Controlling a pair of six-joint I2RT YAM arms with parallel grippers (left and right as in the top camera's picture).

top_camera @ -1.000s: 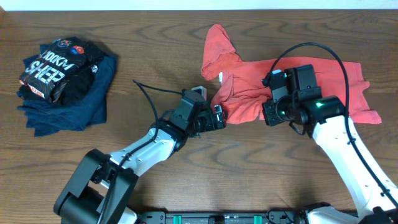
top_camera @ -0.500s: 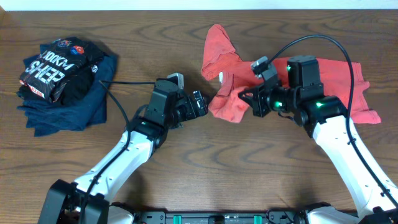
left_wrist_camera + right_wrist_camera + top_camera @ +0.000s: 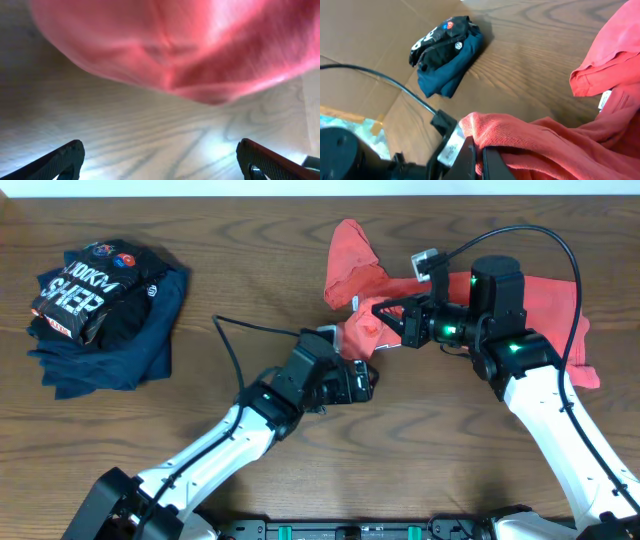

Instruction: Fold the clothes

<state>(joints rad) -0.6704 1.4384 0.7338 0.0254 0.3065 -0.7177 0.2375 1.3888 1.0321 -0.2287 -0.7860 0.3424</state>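
The clothes, a coral-red T-shirt [image 3: 352,250], lie crumpled at the table's back right. My right gripper [image 3: 382,313] is shut on a fold of the shirt's near-left edge and holds it off the wood. In the right wrist view the fold [image 3: 530,132] drapes over the closed gripper [image 3: 481,161], and the white neck tag [image 3: 605,99] shows to the right. My left gripper [image 3: 368,380] stands wide open just in front of and below the raised fold. In the left wrist view the red cloth [image 3: 190,45] hangs over bare wood, and nothing is in the left gripper [image 3: 165,165].
A black printed shirt lies on folded navy garments [image 3: 100,305] at the back left, also seen in the right wrist view as a dark pile [image 3: 447,50]. The left arm's black cable [image 3: 245,340] loops over the table's middle.
The right gripper has raised the shirt fold and carried it leftward. The left arm drew back to the left, then came in again under the raised fold, still open.
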